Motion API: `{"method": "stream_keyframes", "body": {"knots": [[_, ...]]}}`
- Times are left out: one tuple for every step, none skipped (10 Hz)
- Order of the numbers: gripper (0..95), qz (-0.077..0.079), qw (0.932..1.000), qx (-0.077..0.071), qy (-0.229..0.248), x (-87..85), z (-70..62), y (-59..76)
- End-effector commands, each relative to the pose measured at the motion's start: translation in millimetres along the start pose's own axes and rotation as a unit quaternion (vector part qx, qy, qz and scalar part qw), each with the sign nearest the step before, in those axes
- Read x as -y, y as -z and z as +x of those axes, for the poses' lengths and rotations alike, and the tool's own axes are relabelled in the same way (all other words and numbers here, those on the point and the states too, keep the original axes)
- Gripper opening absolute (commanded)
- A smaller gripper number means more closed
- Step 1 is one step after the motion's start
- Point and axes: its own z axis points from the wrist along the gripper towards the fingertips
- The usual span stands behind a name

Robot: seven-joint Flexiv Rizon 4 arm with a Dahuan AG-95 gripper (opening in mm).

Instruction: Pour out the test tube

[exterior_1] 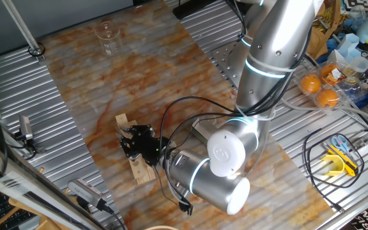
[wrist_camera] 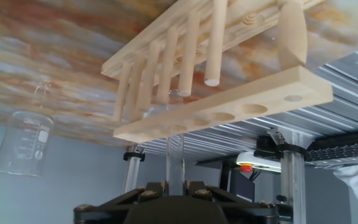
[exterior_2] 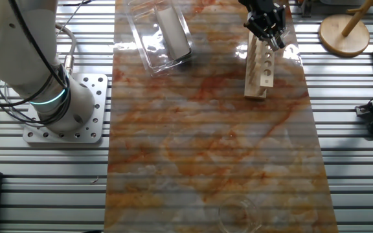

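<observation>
On the mat [exterior_1: 107,83], the arm [exterior_1: 270,57] holds its gripper [exterior_1: 133,142] at the wooden rack [exterior_2: 260,71], fingers closed on the tube [wrist_camera: 174,158], which is seated in a rack hole. Lift straight along the tube's axis (to clear the hole) before tilting. Only the hand view shows tube and grasp up close; the fixed views show the far-off beaker [exterior_1: 107,35].

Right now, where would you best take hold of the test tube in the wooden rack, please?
Grip the test tube on the bare glass above the wooden rack's holed board, coming down from above, a finger each side. It stands upright in a hole, and the rack shields its lower part.
</observation>
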Motion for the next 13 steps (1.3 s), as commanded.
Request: {"method": "stream_keyframes", "body": {"knots": [[0.0, -0.006, 0.9999, 0.003, 0.009, 0.0, -0.5, 0.4], [0.0, -0.010, 0.9999, 0.007, 0.010, 0.0, -0.5, 0.4], [0.0, -0.012, 0.9998, 0.009, 0.010, 0.0, -0.5, 0.4], [0.0, -0.017, 0.9998, 0.011, 0.004, 0.0, -0.5, 0.4], [0.0, -0.020, 0.9997, 0.012, -0.002, 0.0, -0.5, 0.4], [0.0, -0.025, 0.9995, 0.011, -0.017, 0.0, -0.5, 0.4], [0.0, -0.029, 0.9989, 0.009, -0.036, 0.0, -0.5, 0.4], [0.0, -0.027, 0.9985, 0.008, -0.046, 0.0, -0.5, 0.4], [0.0, -0.027, 0.9986, 0.008, -0.045, 0.0, -0.5, 0.4], [0.0, -0.028, 0.9985, 0.006, -0.046, 0.0, -0.5, 0.4], [0.0, -0.030, 0.9985, 0.000, -0.046, 0.0, -0.5, 0.4], [0.0, -0.031, 0.9985, -0.005, -0.045, 0.0, -0.5, 0.4], [0.0, -0.031, 0.9985, -0.006, -0.044, 0.0, -0.5, 0.4]]}}
